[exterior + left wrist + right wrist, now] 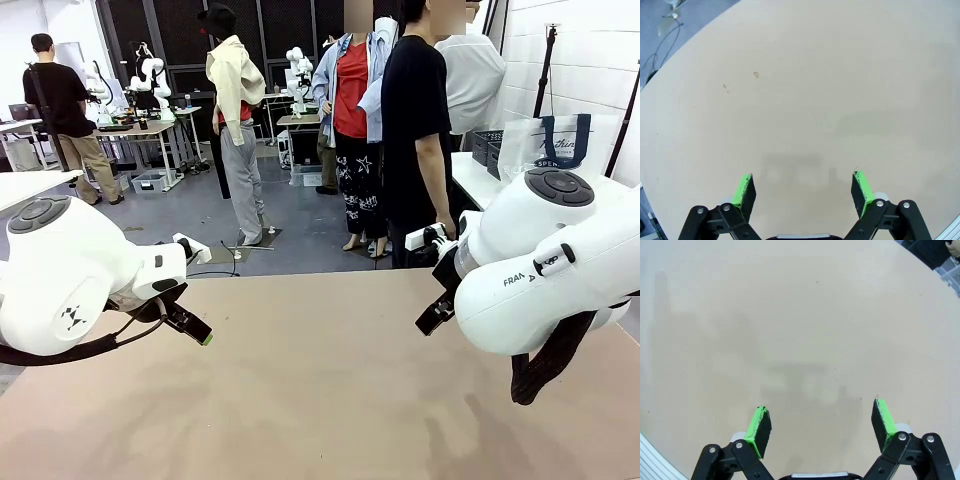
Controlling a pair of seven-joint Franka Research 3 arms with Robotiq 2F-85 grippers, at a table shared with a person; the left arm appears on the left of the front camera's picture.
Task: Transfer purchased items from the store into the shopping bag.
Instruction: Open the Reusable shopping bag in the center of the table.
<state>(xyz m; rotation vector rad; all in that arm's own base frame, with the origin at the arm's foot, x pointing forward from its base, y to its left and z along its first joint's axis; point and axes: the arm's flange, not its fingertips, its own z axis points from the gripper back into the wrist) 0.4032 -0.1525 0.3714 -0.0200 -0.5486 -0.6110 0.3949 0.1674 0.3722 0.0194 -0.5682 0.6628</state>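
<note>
both jaws gape — right arm (560, 275) reads "fran", shopping bag (562, 138) "spen".

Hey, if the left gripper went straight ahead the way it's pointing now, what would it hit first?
Most likely the bare tabletop. The left gripper is open and aimed down at it, with nothing lying in its line; depth is unclear.
</note>
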